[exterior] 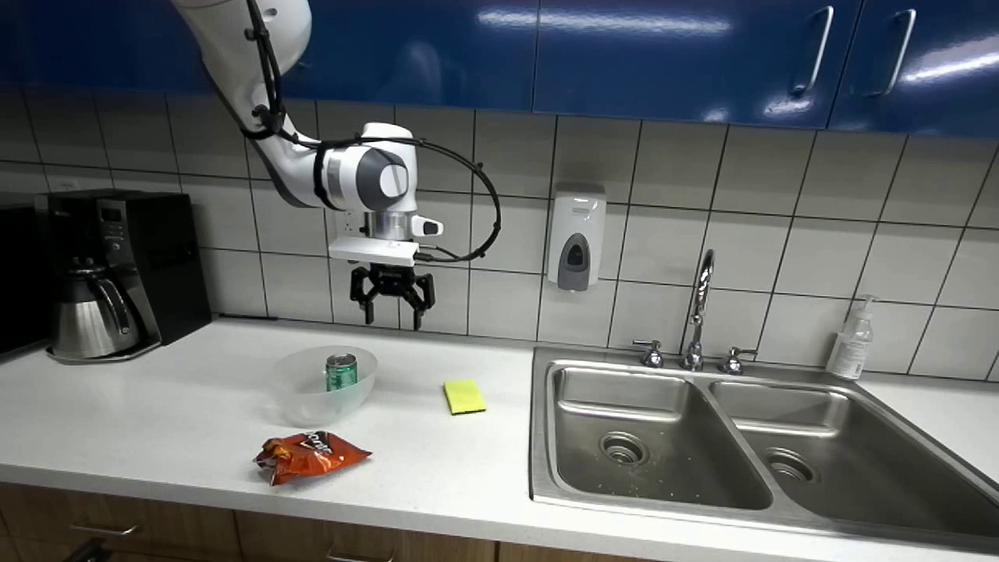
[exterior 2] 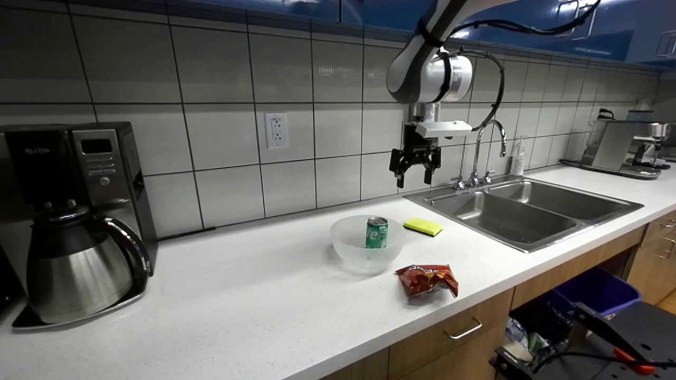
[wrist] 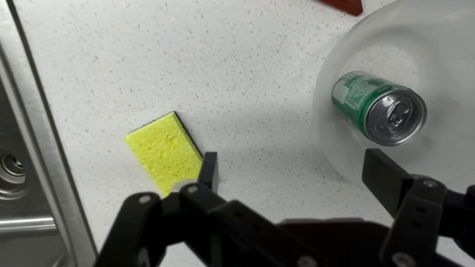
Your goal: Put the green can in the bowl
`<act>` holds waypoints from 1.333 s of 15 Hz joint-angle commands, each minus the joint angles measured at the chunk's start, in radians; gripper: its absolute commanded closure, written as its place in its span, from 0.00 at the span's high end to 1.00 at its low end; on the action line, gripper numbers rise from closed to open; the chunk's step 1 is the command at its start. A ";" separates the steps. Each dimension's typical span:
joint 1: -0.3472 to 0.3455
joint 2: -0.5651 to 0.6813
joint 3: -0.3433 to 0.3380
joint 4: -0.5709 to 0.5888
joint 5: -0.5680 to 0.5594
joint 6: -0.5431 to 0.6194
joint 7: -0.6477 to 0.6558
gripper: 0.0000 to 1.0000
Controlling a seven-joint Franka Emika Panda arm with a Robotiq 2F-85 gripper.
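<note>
Far left in an exterior view there's a dark boxy thing chopped off by the frame, so no clue what it is. Right beside it is the coffee maker with its steel carafe. Then a red-orange snack bag sits crumpled near the front edge of the counter; lettering's only partly readable there, and the wrist view catches just one corner of it. Behind that is the frosted bowl, and yep, the green can is inside it, looking pretty much upright. The bowl's near wall fogs out the can's lower part in both exterior views, and I can't tell if it touches the side. The wrist cam gets the can's top, pull tab and all, but cuts off part of the bowl. The arm has its upper end out of frame. At the low end, well above the counter, hangs the gripper, fingers spread wide with nothing between them. Next up, a yellow sponge, partly behind a finger in the wrist view. Then a wall dispenser with a label too tiny to read, the double sink with its faucet, and a pump bottle, print a blur.
</note>
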 commanded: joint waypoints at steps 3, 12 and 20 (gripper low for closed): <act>-0.045 -0.172 -0.023 -0.146 0.033 -0.044 -0.022 1.00; -0.053 -0.402 -0.094 -0.311 0.013 -0.098 -0.022 1.00; -0.044 -0.472 -0.129 -0.328 -0.012 -0.181 -0.001 1.00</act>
